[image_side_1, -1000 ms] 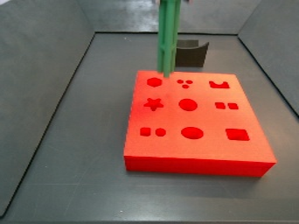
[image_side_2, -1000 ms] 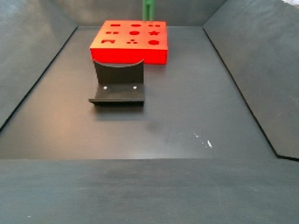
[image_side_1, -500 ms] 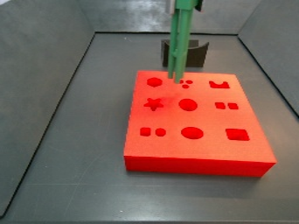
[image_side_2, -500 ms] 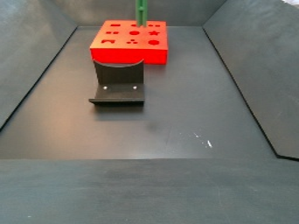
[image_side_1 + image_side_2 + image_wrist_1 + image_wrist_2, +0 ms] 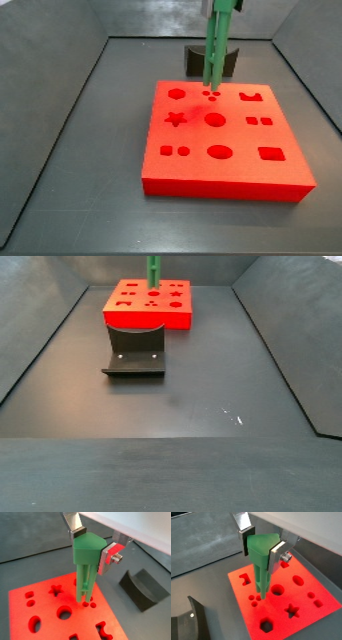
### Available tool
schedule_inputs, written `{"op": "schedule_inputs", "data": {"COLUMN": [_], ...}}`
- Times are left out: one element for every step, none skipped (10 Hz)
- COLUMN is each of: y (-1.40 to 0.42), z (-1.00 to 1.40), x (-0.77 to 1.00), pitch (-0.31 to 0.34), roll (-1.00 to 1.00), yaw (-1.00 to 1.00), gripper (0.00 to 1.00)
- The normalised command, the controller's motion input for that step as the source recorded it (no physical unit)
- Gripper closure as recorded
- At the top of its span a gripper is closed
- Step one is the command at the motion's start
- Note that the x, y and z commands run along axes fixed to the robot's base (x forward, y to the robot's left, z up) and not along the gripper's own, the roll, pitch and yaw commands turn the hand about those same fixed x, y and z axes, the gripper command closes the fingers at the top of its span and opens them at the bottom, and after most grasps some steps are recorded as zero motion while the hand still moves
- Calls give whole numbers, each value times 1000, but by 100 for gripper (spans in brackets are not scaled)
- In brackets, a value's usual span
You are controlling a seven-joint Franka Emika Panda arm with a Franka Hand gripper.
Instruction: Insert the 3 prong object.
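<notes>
— Above the red block's (image 5: 227,140) far edge, what had shifted?
— The gripper (image 5: 93,548), clamped on the slender green 3 prong object (image 5: 85,574), had travelled right; prongs hung just over the three-hole socket (image 5: 211,95).

We see the gripper (image 5: 93,544) above the red block (image 5: 225,140), its fingers (image 5: 75,523) clamped on the upright 3 prong object (image 5: 85,572), whose rod tips hang just over the three small holes (image 5: 87,604). Nothing stands between tips and holes. The fixture (image 5: 135,358) sits on the worktop (image 5: 201,396) just beside the block. Grey walls (image 5: 54,90) close in the sides; the rest of the worktop is open.
</notes>
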Motion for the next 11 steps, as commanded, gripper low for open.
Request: {"op": "schedule_inputs", "data": {"y": [286, 266, 29, 0, 0, 0, 126, 51, 6, 0, 0], "z": [-311, -209, -40, 0, -26, -43, -94, -86, -97, -109, -109], "x": [257, 229, 200, 0, 0, 0, -63, 0, 0, 0, 0], "pitch": [123, 166, 60, 0, 0, 0, 0, 0, 0, 0, -3], "roll": [0, 0, -66, -71, -4, 16, 0, 0, 0, 0, 0], "yaw": [-734, -714, -297, 0, 0, 0, 0, 0, 0, 0, 0], "gripper": [100, 100, 100, 100, 100, 100, 100, 100, 100, 100, 100]}}
